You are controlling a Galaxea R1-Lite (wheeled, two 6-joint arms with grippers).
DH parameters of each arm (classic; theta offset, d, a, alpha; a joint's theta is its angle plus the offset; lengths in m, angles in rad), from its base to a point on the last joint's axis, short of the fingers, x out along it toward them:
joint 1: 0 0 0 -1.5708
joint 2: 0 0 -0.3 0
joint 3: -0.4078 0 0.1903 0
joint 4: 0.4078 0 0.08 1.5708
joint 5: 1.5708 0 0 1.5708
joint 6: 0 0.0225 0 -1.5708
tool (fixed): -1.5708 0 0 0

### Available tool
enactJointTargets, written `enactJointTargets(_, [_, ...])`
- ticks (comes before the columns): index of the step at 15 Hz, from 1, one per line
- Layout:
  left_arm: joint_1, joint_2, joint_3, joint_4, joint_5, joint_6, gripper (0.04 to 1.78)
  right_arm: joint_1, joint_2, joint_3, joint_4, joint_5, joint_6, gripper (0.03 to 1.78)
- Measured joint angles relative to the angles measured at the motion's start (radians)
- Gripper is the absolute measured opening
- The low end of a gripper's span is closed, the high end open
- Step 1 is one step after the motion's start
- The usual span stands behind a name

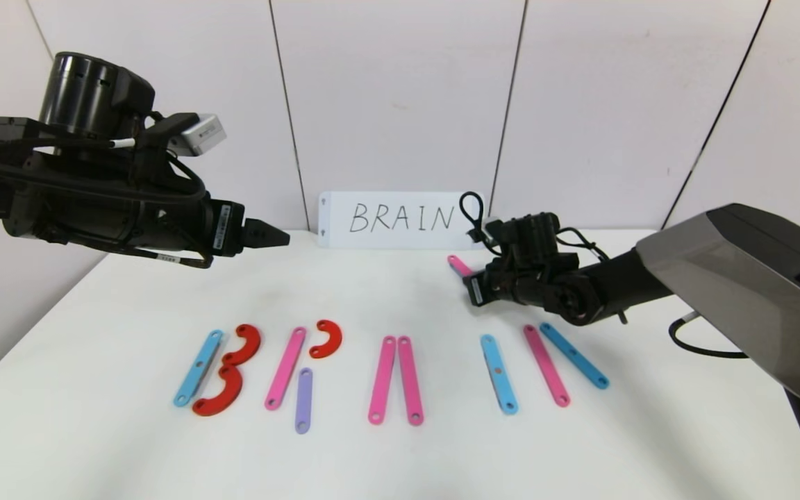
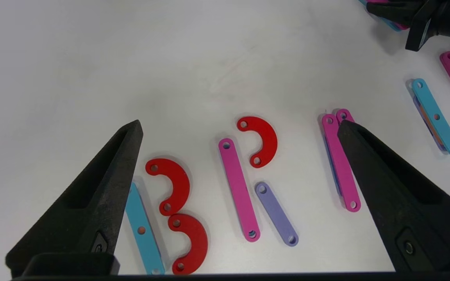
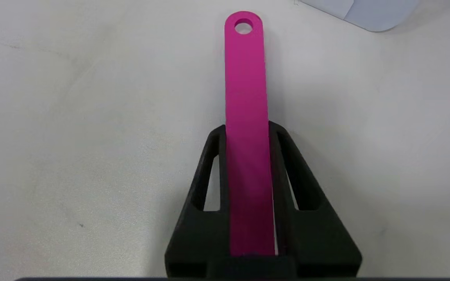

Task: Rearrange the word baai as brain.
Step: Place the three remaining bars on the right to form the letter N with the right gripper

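Note:
The word lies in a row on the white table [image 1: 400,458]. At the left are a light-blue strip [image 1: 198,367] with two red curves [image 1: 244,344], then a pink strip [image 1: 285,367], a red curve [image 1: 328,338] and a purple strip [image 1: 303,400]. Two pink strips [image 1: 396,379] stand close together in the middle. Further right lie a light-blue strip [image 1: 498,373], a pink strip [image 1: 546,365] and another light-blue strip [image 1: 573,355]. My right gripper [image 1: 473,278] is shut on a pink strip [image 3: 245,78], held behind the row. My left gripper [image 1: 282,238] is open and empty, above the table's back left.
A white card [image 1: 400,219] with handwritten "BRAIN" leans against the wall at the back; its corner shows in the right wrist view [image 3: 369,13]. A black cable [image 1: 698,344] trails at the right.

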Motion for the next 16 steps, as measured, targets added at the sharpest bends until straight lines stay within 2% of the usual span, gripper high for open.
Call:
enactJointTargets(3, [0.000, 0.000, 0.000, -0.001, 0.000, 0.000, 1.74, 0.000, -0.019, 0.013, 0.001, 0.000, 0.005, 0.30])
enactJointTargets(7, [0.000, 0.000, -0.001, -0.001, 0.000, 0.000, 1.74, -0.001, -0.112, 0.081, 0.001, -0.011, 0.046, 0.30])
enactJointTargets(8, [0.000, -0.001, -0.002, -0.001, 0.000, 0.000, 1.74, -0.003, -0.142, 0.112, 0.001, -0.031, 0.060, 0.30])
enactJointTargets(13, [0.000, -0.003, -0.001, 0.001, -0.001, 0.000, 1.74, -0.011, -0.332, 0.327, 0.000, -0.197, 0.174, 0.30])
enactJointTargets(16, [0.000, -0.005, 0.000, 0.003, -0.001, 0.000, 1.74, -0.027, -0.437, 0.466, -0.003, -0.242, 0.250, 0.30])
